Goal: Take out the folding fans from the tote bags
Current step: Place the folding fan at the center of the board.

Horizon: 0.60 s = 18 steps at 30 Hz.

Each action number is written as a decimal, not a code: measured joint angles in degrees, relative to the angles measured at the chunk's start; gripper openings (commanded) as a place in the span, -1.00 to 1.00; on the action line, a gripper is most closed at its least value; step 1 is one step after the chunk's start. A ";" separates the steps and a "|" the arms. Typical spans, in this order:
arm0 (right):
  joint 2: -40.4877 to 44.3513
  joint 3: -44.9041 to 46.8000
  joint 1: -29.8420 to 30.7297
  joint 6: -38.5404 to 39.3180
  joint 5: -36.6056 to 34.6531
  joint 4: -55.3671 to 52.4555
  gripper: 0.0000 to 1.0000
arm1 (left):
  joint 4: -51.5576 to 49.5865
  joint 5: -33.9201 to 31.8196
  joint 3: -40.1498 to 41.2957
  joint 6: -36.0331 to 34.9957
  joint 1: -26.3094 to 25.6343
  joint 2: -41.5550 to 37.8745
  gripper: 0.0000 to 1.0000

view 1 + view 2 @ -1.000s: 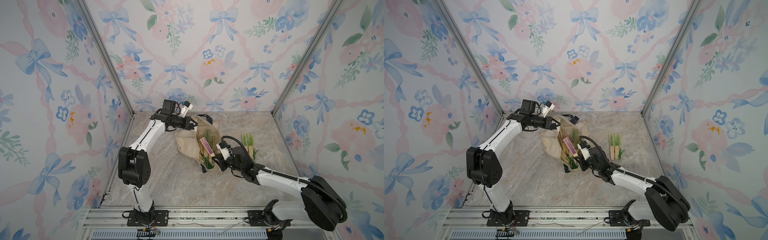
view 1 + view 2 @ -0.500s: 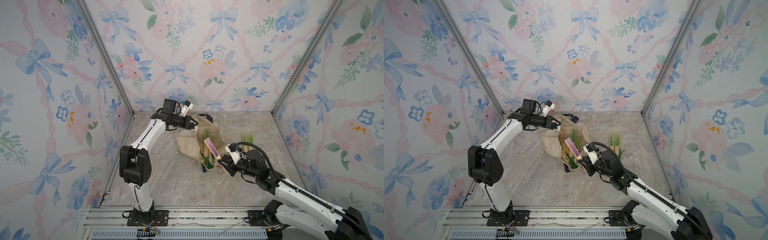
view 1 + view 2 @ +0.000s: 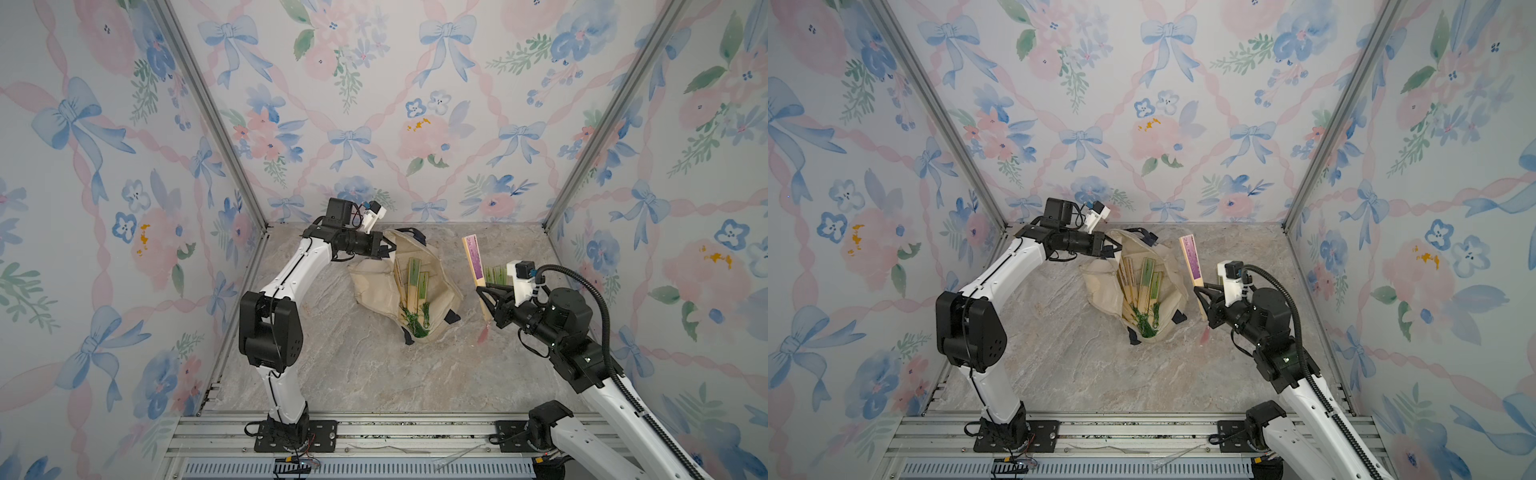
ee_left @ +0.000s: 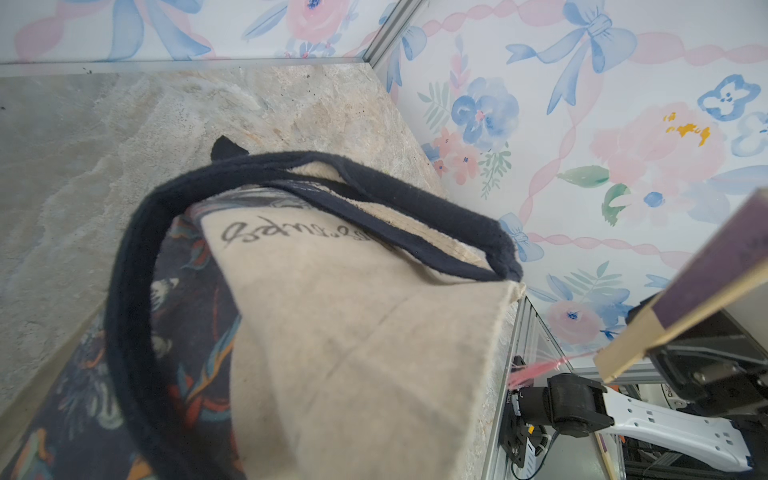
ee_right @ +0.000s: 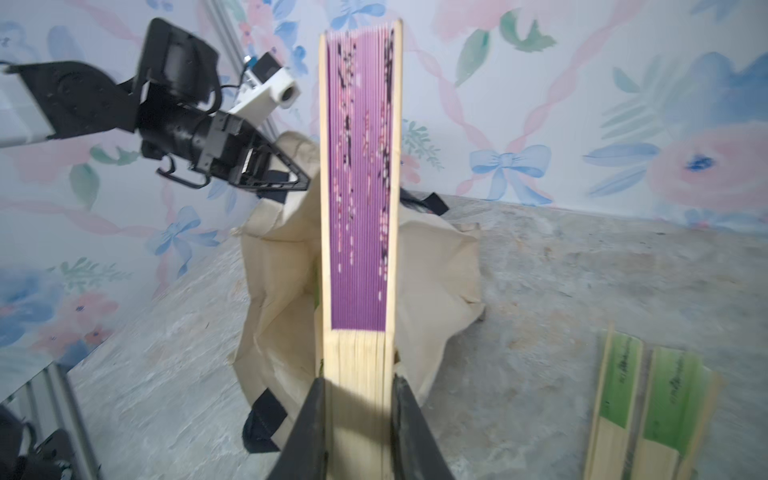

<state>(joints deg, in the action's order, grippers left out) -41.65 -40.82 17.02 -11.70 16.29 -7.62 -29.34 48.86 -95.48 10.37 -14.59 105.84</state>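
Right wrist view: the right gripper (image 5: 359, 380) is seen clamped on the bare bamboo section of the purple fan (image 5: 359, 187), just below the printed leaf. The fan is closed and carried roughly upright, leaf end up. It is held fully clear of the tote bag (image 5: 436, 266) and off to the bag's right, as seen in a top view (image 3: 473, 262). A pink tassel (image 3: 482, 334) is seen dangling below the grip; whether it touches the table (image 3: 353, 374) cannot be told.

The left gripper (image 3: 386, 249) is shut on the bag's far rim, next to a navy handle (image 4: 137, 257), and the mouth is held lifted and open. Several green fans (image 3: 415, 282) are seen inside the bag, closed, with green tassel ends toward the front.

A green pair (image 5: 660, 399) is laid flat on the table outside the bag, near the right gripper and side by side — whether the two touch cannot be told.
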 measured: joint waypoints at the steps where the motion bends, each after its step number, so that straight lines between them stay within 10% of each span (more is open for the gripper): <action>1: -0.44 0.00 -2.27 -0.81 0.00 -0.02 -1.00 | -0.02 0.00 0.00 0.00 0.00 0.00 -1.00; 18: -39.47 -10.88 -8.44 -2.08 -16.11 -5.40 -1.00 | 0.00 -0.07 0.00 0.00 -1.01 0.00 -1.00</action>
<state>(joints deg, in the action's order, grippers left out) -81.12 -51.70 8.58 -13.78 0.19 -13.02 -29.34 48.80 -95.48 10.37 -15.59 105.84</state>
